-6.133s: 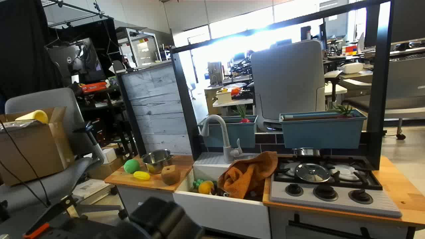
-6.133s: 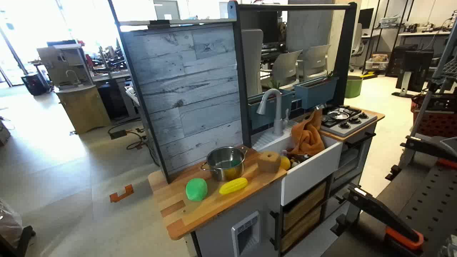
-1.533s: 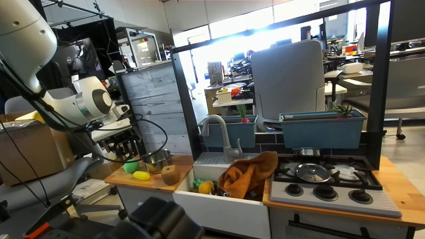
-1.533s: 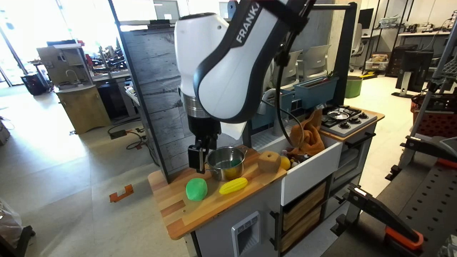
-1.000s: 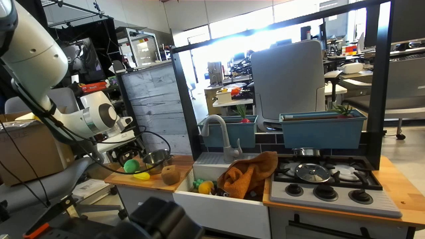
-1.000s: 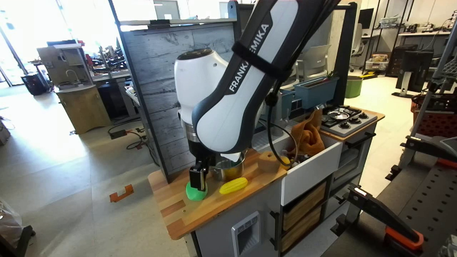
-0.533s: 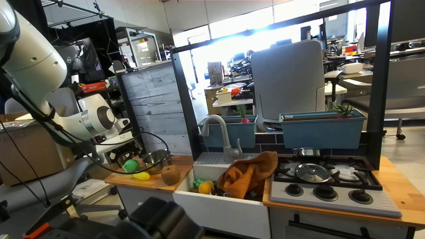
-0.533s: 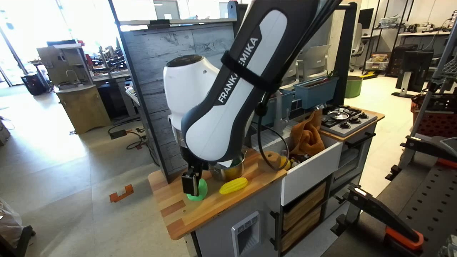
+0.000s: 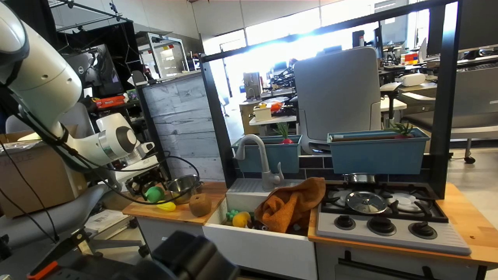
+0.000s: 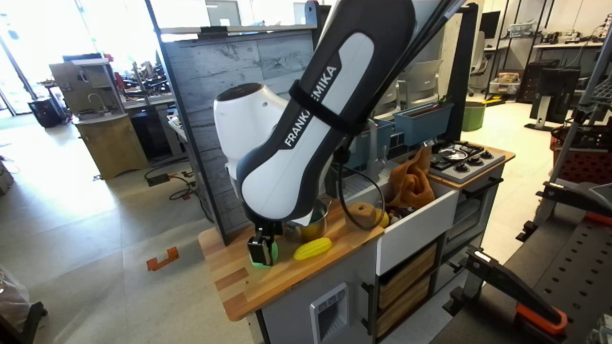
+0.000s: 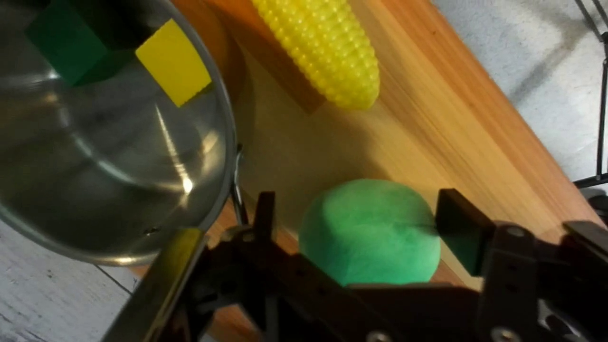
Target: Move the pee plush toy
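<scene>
Gripper (image 11: pixel 356 223): jaws spread, nothing held; fingers (image 11: pixel 468 235) straddle the pea plush (image 11: pixel 368 232), just beside the steel pot (image 11: pixel 123 147).
Pea plush: green, on wood counter (image 11: pixel 427 118), by pot, side away from sink.
Finger gap: clear on pot side; outer finger v. close to plush, contact hard to tell in wrist view.
Plush slip: soft & round, so too high a pinch could squirt it out, poss. toward counter edge away from pot.
Uneven squeeze: outer finger prob. meets it 1st, could roll it potward.
Handle snag: pot handle (image 11: pixel 240 204) sits nr pot-side finger; a sideways lift potward could hook it & drag pot.
Pot: main obstacle; yellow block (image 11: pixel 173 61) + dk green block (image 11: pixel 78 47) inside.
Toy corn cob (image 11: pixel 327 52): in front of pot, could get knocked on a low drag.
Arm cable (image 10: pixel 341 157): loop hangs low, pot's sink side; might catch stuff on a swing.
Brown rounded item (image 9: pixel 200 205): beside pot, sink side.
Wood panel (image 9: pixel 179 124): behind pot, limits reach.
Sink (image 9: pixel 258 247): past brown item from pot, rust towel (image 9: pixel 290 206) draped in.
Toy stove (image 9: pixel 449 239): farthest from pot, prob. irrelevant.
</scene>
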You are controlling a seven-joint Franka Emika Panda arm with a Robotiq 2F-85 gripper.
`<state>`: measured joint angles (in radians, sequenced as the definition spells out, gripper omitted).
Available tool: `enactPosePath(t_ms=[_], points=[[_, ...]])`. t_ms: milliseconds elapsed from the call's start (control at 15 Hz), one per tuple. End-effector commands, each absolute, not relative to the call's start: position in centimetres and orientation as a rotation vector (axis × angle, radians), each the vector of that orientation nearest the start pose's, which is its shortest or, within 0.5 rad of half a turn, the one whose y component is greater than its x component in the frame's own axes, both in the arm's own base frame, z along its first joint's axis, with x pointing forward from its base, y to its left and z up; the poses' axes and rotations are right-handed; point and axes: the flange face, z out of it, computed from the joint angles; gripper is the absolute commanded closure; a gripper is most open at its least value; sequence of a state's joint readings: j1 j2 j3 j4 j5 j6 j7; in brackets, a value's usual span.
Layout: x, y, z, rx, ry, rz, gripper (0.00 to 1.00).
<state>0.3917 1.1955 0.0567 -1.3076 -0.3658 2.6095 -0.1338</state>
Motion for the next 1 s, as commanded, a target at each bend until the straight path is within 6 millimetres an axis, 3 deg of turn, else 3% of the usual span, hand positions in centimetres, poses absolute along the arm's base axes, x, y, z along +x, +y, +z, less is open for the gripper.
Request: enactPosePath(t_ms=[0,467,933], points=[[65.78,31.26,1.22,-2.975,-1.363,-0.203,0.47],[66.29,31.27,0.89,-2.981,-1.370,-0.218,0.99],[66.30,31.25,0.95,-2.997,-1.372,-0.235,1.00]])
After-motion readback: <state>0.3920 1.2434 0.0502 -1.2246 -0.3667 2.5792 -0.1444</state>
